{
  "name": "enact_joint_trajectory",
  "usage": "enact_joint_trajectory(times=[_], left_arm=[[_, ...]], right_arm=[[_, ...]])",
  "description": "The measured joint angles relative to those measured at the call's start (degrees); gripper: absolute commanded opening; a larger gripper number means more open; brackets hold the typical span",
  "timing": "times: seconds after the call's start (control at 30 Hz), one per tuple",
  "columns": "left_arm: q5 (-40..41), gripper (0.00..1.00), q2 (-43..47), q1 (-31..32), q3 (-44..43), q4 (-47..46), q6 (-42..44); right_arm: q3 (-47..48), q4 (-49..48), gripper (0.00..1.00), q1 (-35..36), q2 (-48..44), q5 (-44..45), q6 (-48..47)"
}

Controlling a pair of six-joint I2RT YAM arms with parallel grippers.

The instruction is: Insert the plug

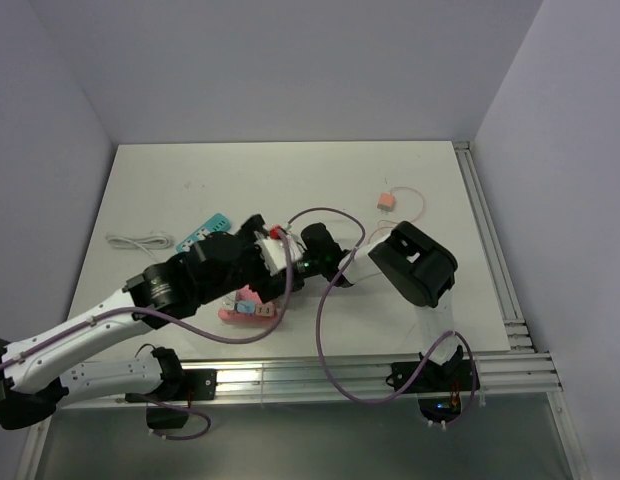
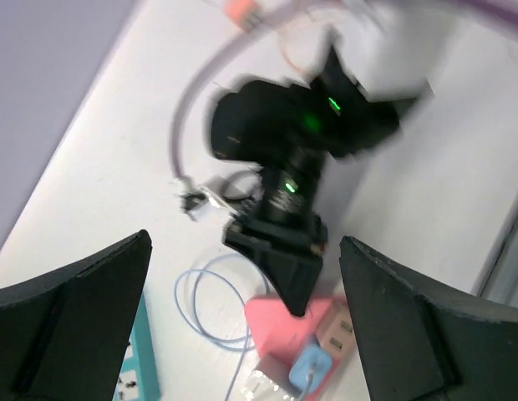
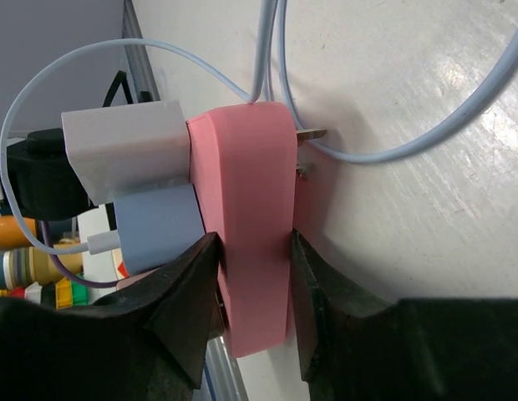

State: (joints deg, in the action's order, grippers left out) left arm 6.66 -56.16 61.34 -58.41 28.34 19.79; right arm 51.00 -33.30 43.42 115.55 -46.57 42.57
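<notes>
A pink power strip (image 3: 251, 192) lies on the white table, and my right gripper (image 3: 253, 242) is opening at its narrow sides. A blue plug (image 3: 154, 225) with a pale cable sits in the strip's face, next to a white adapter (image 3: 125, 150). In the left wrist view the same strip (image 2: 280, 322) and blue plug (image 2: 313, 368) lie below my left gripper (image 2: 244, 241). That gripper hangs wide open above them, holding nothing. From the top view the strip (image 1: 240, 312) shows partly, under both arms.
A teal power strip (image 1: 205, 230) and a coiled white cable (image 1: 140, 242) lie at the left. An orange plug (image 1: 387, 202) with a thin cable is at the back right. A pale blue cable loop (image 2: 205, 305) lies beside the pink strip. Metal rails (image 1: 490, 350) border the table's front and right edges.
</notes>
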Motion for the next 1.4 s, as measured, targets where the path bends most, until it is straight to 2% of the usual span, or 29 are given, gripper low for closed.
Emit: enact_joint_trajectory(times=[0.03,0.1,0.13,0.17,0.2,0.27,0.4,0.5,0.63,0.8,0.93,1.03,1.1,1.23,1.4], left_arm=[[2.6,1.0,0.68,-0.02,-1.42,-0.79,-2.67],[7.13,0.99,1.92,-0.31,-4.0,-1.64,-8.28],[8.5,1.0,2.38,-0.72,-4.96,-1.7,-10.75],[9.7,0.99,2.86,-1.18,-5.75,-1.99,-13.2],[10.75,1.0,3.43,-1.88,-6.45,-2.16,-16.11],[12.17,0.99,4.31,-3.61,-7.32,-2.23,-20.52],[12.81,0.99,5.29,-10.16,-9.16,-1.84,-29.16],[12.68,0.99,2.78,-17.79,-12.5,0.94,-34.49],[9.27,1.0,-3.48,-30.58,-16.74,3.45,-40.5],[1.7,0.99,-7.65,-42.8,-13.68,4.04,-47.17],[-6.25,0.99,-7.87,-44.52,-11.15,2.89,-50.71],[-11.47,0.99,-7.82,-44.46,-9.64,1.88,-52.13],[-13.38,0.99,-7.37,-44.41,-7.91,1.4,-52.57],[-15.96,0.98,-3.76,-44.44,-2.8,1.57,-53.51],[-18.97,0.96,4.44,-44.41,0.0,2.14,-53.81]], right_arm=[[0.0,0.28,0.6,0.04,-0.15,0.15,-0.02],[0.0,1.44,0.68,0.22,-0.76,0.92,-0.44],[0.0,2.19,0.78,0.22,-1.18,1.07,-0.5],[0.02,2.89,0.81,0.22,-1.86,1.01,-0.44],[0.24,3.61,0.94,0.22,-2.56,1.64,-0.98],[1.03,6.38,0.96,0.22,-4.2,3.3,-2.21],[2.54,13.29,0.98,0.13,-7.8,7.52,-4.98],[2.6,19.1,0.98,-0.28,-12.55,11.21,-7.04],[2.78,28.61,1.0,-1.36,-20.98,20.87,-9.49],[3.87,39.01,1.0,-3.19,-30.49,36.81,-10.99],[1.49,42.97,1.0,-8.61,-37.46,45.4,-10.58],[-0.13,44.5,0.99,-16.28,-40.24,49.68,-9.86],[-0.13,45.05,0.96,-21.2,-39.76,52.15,-9.4],[4.22,48.74,0.93,-29.16,-32.68,56.98,-9.7],[15.06,50.64,0.87,-33.75,-19.1,58.4,-11.08]])
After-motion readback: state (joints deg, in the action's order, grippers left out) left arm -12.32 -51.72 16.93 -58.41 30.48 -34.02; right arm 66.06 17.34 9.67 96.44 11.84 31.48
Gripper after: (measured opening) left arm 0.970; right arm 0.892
